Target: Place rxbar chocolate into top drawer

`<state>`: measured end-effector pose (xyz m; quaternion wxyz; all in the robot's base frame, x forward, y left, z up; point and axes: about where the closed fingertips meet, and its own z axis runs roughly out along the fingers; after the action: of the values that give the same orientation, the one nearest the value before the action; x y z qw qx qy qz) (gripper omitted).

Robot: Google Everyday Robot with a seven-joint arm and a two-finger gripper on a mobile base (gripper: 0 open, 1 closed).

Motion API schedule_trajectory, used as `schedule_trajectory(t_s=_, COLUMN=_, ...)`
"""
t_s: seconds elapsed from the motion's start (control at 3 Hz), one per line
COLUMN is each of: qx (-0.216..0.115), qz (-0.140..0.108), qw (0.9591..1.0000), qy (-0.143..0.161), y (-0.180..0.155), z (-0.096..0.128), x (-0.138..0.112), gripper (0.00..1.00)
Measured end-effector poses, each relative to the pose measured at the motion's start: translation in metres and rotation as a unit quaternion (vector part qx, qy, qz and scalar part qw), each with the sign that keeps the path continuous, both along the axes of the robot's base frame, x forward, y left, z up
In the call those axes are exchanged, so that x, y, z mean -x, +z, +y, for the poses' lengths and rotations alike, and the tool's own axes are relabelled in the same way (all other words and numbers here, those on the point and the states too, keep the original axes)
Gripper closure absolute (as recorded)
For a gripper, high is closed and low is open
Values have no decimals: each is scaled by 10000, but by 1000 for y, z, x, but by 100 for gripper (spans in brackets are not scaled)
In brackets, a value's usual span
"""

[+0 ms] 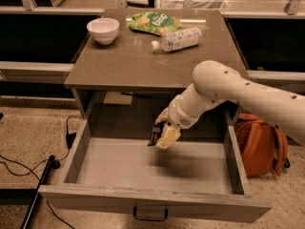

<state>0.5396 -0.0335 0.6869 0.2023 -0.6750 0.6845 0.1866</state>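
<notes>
The top drawer (86, 149) is pulled wide open below the table top, with a pale grey floor and a small dark handle (150, 214) on its front. My gripper (161, 136) hangs inside the drawer, above the back middle of its floor. It is opening to release the rxbar chocolate (154, 135), a small flat black bar upright between the pale fingers (168, 136), a little above the floor.
On the table top (124, 66) stand a white bowl (103, 30), a green chip bag (155, 22) and a clear plastic bottle (177, 38) lying on its side. An orange backpack (262, 140) sits on the floor right of the drawer. Black cables (28, 168) lie at the left.
</notes>
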Motion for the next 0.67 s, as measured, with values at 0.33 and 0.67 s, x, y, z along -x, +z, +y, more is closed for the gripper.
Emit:
schedule_trajectory(t_s=0.33, qx=-349, qz=-294, qw=9969, qy=-639, y=-9, z=-10, x=-27, gripper=4)
schedule_trajectory(t_s=0.67, qx=-1138, qz=-536, qw=9904, qy=-564, y=4, z=-27, x=-48, gripper=0)
